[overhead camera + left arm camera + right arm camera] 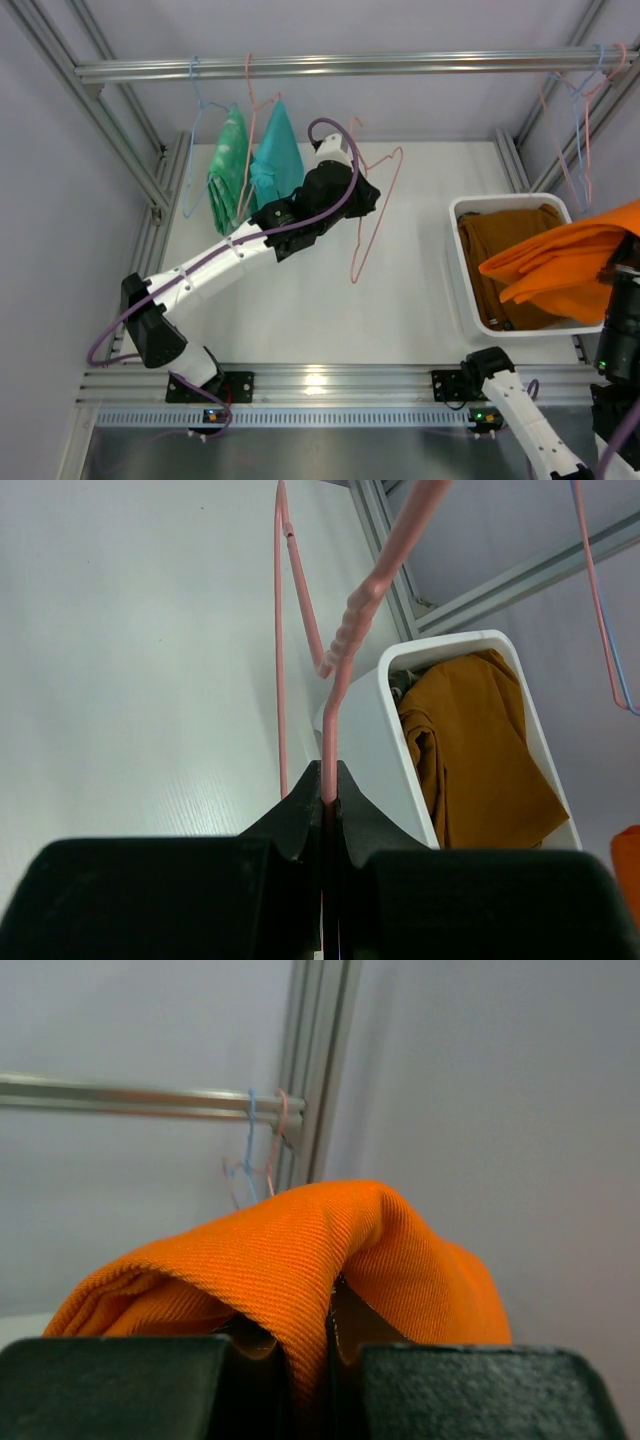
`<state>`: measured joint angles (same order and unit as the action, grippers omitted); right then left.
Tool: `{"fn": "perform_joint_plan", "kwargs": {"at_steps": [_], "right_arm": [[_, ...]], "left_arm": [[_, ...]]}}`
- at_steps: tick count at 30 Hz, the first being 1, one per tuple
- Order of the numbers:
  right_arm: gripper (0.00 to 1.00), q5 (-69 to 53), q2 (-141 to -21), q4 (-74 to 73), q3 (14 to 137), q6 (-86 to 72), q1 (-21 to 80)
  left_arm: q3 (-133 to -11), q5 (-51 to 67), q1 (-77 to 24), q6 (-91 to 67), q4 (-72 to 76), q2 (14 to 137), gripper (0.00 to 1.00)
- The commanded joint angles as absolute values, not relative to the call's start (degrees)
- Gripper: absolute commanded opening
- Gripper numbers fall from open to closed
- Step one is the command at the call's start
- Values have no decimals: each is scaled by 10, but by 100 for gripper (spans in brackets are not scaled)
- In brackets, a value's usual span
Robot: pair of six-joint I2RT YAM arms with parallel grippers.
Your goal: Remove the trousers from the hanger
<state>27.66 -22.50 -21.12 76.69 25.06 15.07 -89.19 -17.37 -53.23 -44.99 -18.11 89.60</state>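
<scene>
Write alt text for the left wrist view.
The left tool is shut on the wire of a bare pink hanger, which rises away from the camera above a white table. To the right stands a white bin holding brown trousers, with a sliver of orange trousers at the right edge.

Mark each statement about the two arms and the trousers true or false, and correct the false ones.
1. The left gripper is shut on a bare pink hanger. True.
2. The right gripper is open. False: it is shut on the orange trousers.
3. The white bin is empty. False: brown trousers lie in it.
4. The teal trousers and green trousers hang on hangers from the rail. True.
</scene>
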Motion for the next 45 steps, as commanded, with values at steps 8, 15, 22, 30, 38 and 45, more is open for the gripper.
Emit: {"fn": "perform_joint_plan", "kwargs": {"at_steps": [8,15,22,30,38,45], "right_arm": [[0,385,-135,-208,621,363,116],[0,393,-96,-224,510,388,111],[0,377,-171,-88,361,418,111],[0,266,-381,22,352,351,59],[39,-125,-490,-126,459,265,-145],[87,-300,-411,-284,576,249,-164]], "left_arm": [[-905,-181,-531,-433,-173,853,0],[-905,-175,-531,-440,-172,855,0],[-922,-160,-531,-440,-174,861,0],[-935,-132,-531,-428,-151,858,0],[-918,-133,-531,-404,-143,846,0],[-912,-135,-532,-403,-148,843,0]]}}
